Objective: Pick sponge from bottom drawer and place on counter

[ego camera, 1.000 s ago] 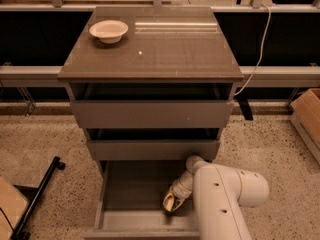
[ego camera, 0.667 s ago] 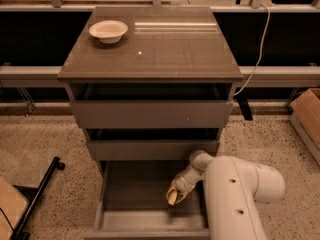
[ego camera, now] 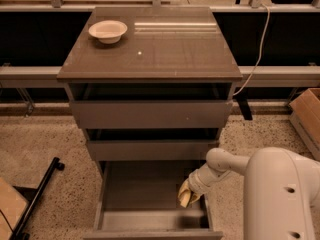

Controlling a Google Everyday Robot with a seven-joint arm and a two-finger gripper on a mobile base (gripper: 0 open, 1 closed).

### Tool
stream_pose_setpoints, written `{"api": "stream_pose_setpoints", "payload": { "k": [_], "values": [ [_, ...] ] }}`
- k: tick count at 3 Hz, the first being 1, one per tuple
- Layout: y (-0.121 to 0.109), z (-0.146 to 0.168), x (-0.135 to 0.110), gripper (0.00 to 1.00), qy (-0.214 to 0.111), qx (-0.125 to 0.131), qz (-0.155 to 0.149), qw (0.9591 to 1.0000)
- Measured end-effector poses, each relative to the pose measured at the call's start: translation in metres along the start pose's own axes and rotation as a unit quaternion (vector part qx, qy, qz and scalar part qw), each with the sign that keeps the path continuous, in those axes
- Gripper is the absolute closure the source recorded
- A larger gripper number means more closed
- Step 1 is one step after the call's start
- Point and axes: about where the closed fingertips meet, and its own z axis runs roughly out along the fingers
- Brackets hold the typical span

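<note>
- Camera view: three drawers — the bottom drawer pulled out.
- One gripper inside, by its right wall; holding the sponge.
- One white bowl, counter's back-left corner.
- Sponge: in the gripper.

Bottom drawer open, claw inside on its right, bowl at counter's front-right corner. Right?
No: camera view shows the white bowl at the counter's back-left corner. The bottom drawer is open, with the claw inside on its right.
</note>
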Motion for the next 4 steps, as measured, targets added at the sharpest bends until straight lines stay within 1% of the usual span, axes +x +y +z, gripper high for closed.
{"api": "stream_pose_setpoints", "payload": {
  "k": [1,2,3,4],
  "values": [
    [-0.025,-0.056,0.029,1.0,-0.008,-0.025,-0.007,0.9996],
    [-0.059,-0.162,0.043,1.0,-0.03,-0.032,-0.084,0.9955],
    [-0.057,-0.244,0.032,1.0,-0.053,-0.023,-0.161,0.9853],
    [-0.024,-0.331,0.034,1.0,-0.104,-0.007,-0.218,0.9703]
  ]
}}
